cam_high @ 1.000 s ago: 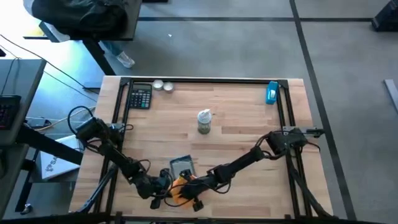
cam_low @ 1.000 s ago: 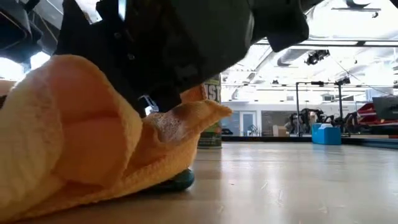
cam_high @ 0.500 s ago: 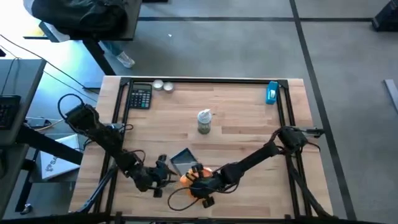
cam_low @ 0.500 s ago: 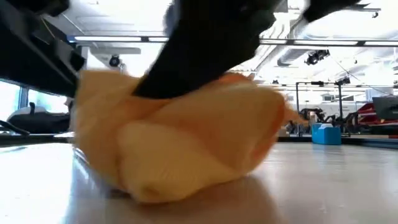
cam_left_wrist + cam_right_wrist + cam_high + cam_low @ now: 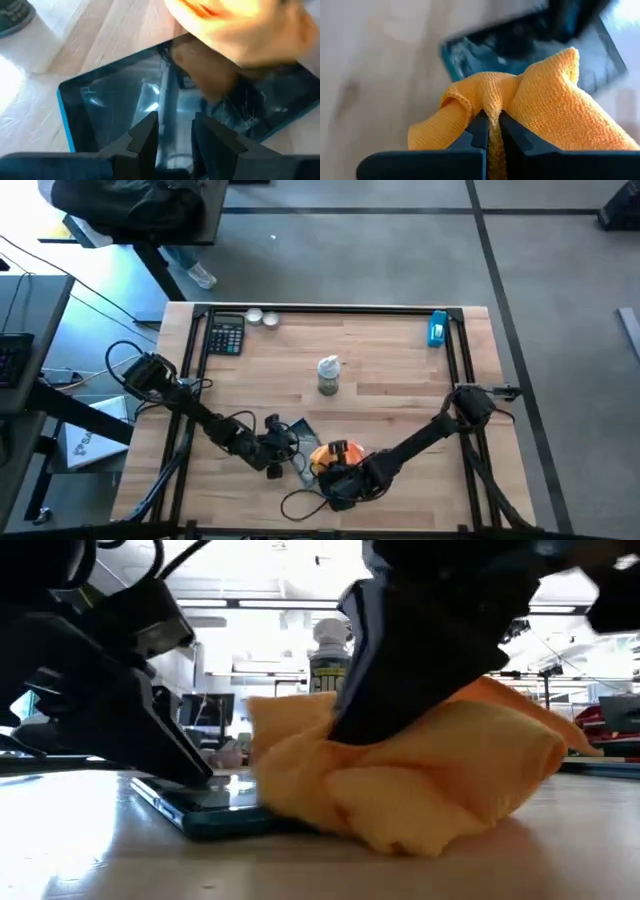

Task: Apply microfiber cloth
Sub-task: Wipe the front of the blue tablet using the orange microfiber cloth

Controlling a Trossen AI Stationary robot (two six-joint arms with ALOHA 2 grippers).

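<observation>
The right gripper (image 5: 491,131) has its fingers (image 5: 479,131) pinched nearly together on a fold of the microfiber cloth (image 5: 540,112), which bunches up on both sides of them. From above, the cloth (image 5: 335,452) sits near the front edge of the tabletop (image 5: 390,360), roughly in the middle, pressed down onto one end of a dark glossy tablet (image 5: 165,100) with a blue edge. In the low view the cloth (image 5: 430,785) is a crumpled mound overlapping the tablet's (image 5: 205,812) end, with the right arm coming down into it.

The left gripper (image 5: 174,131) has its fingers (image 5: 145,137) only a narrow gap apart, right over the tablet's screen. Can't tell whether they're actually touching the glass or gripping its edge. In the high view that gripper (image 5: 280,448) is just beside the cloth, on the tablet's other side.

Hard to make out: the cloth in the left wrist view is a blur, and most of the tablet is hidden from overhead under the arms and cloth. The screen looks cracked or streaked, I can't say which. Farther back there's a spray bottle (image 5: 328,375), a calculator (image 5: 226,335) and a blue thing (image 5: 437,328) at the far corner.
</observation>
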